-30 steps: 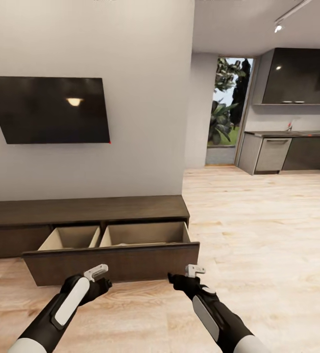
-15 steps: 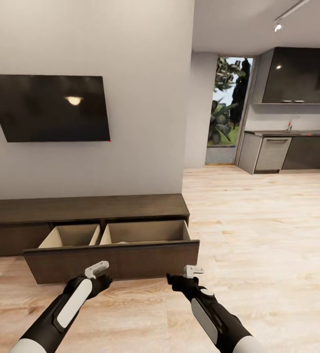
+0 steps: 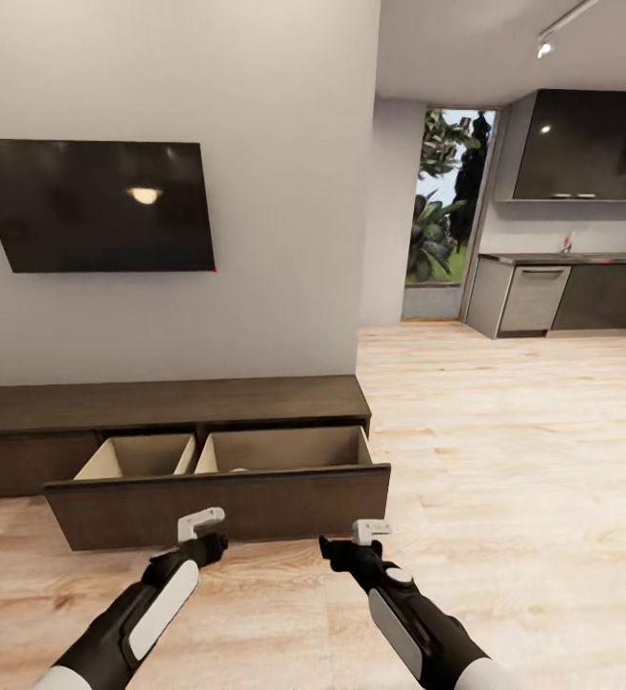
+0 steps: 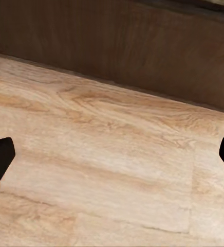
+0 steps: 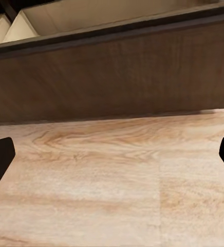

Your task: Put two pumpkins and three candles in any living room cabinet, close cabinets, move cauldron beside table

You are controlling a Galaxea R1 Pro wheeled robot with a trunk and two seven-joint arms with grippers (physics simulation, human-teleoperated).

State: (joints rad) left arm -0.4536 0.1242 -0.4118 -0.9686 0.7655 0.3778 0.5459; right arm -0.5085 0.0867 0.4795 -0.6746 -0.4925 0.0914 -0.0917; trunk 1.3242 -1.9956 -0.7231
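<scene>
The cabinet (image 3: 159, 402) runs low and dark brown along the wall under the TV. Its right-hand front (image 3: 217, 503) is pulled out as a wide drawer with two beige compartments open to the top. Just in front of that drawer, my left gripper (image 3: 202, 525) hangs open above the wood floor. In the left wrist view the left gripper (image 4: 112, 154) holds nothing, and the dark front (image 4: 143, 46) lies ahead. My right gripper (image 3: 370, 530) is open too, and the right gripper (image 5: 112, 154) faces the drawer front (image 5: 117, 77). Pumpkins, candles, cauldron and table are out of view.
A black TV (image 3: 97, 206) hangs on the white wall above the cabinet. To the right, light wood floor (image 3: 504, 450) stretches to a kitchen with grey counters (image 3: 562, 292) and a glass door (image 3: 442, 211).
The whole view has shifted slightly, so the camera moved. Both grippers have edged a little toward each other, staying close to the open drawer front.
</scene>
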